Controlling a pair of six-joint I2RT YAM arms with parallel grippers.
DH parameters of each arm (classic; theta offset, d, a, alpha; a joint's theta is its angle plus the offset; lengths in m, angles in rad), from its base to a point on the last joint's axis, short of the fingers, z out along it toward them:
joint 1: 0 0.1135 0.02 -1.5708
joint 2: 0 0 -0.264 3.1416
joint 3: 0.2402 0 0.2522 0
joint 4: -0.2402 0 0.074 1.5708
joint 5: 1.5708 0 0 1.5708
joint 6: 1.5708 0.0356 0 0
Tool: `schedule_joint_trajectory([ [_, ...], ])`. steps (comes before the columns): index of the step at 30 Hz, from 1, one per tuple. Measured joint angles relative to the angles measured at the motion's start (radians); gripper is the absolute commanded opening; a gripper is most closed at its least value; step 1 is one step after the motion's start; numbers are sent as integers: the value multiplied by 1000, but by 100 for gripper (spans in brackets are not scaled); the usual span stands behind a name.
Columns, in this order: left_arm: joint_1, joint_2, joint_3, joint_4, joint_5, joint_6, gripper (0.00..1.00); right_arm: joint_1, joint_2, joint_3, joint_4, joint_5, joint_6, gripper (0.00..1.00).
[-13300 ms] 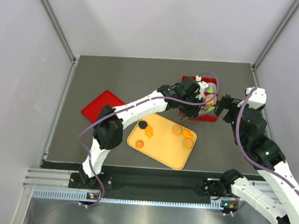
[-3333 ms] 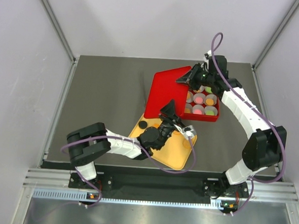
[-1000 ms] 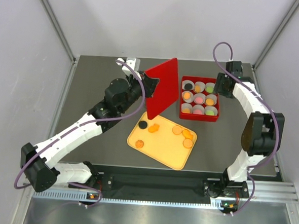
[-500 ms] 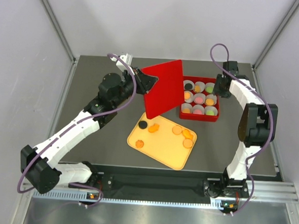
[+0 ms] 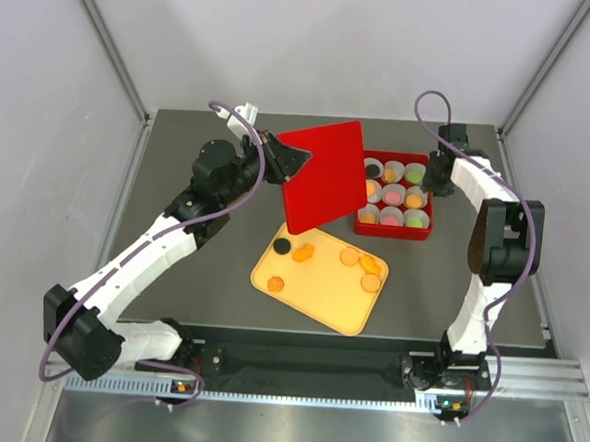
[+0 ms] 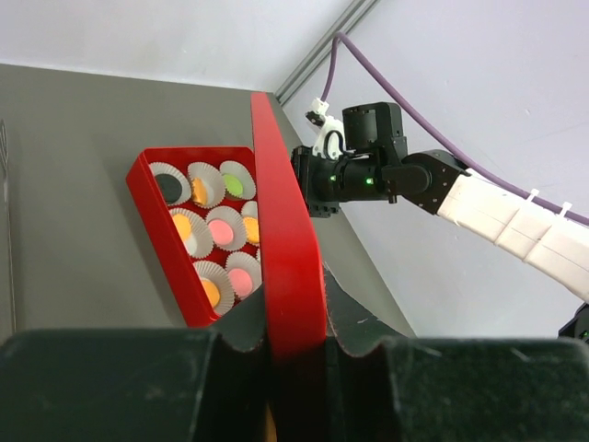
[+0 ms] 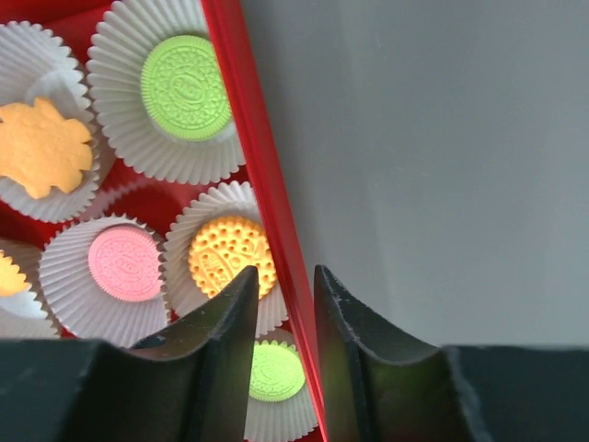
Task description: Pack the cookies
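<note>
While your left gripper (image 6: 294, 327) clamps the red lid (image 5: 325, 175) by its edge, tilted in the air just left of the red box (image 5: 393, 230), your right gripper (image 7: 285, 285) straddles the box's right wall, fingers close on either side. Whether they pinch it cannot be told. Some cookies (image 7: 185, 87) sit in white paper cups (image 7: 115, 110) inside the box, while others, orange and one black, lie on the orange tray (image 5: 320, 303) nearby.

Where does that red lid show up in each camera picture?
Top external: red lid, tilted, centre, in the left gripper.
Left wrist: red lid edge-on, up the middle.
Right wrist: not in it.
Shared landmark: the red box of paper cups, in all three.
</note>
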Motion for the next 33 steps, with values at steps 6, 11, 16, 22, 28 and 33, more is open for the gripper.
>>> schedule_joint_trajectory([
  [6, 29, 20, -1, 12, 49, -35, 0, -9, 6, 0, 0, -5, 26, 16],
  [11, 61, 31, -23, 49, 82, -70, 0, -13, 6, -2, 4, -15, 54, 4],
  [16, 84, 48, -45, 90, 106, -98, 0, -31, -3, -26, 34, -48, 117, 0],
  [22, 118, 90, -90, 193, 126, -154, 0, -53, -54, -121, 126, -74, 257, 0],
  [28, 149, 200, -115, 340, 129, -243, 0, -50, -143, -254, 182, -85, 406, 0],
  [33, 161, 303, -132, 457, 129, -320, 0, -23, -204, -330, 181, -72, 540, 0],
])
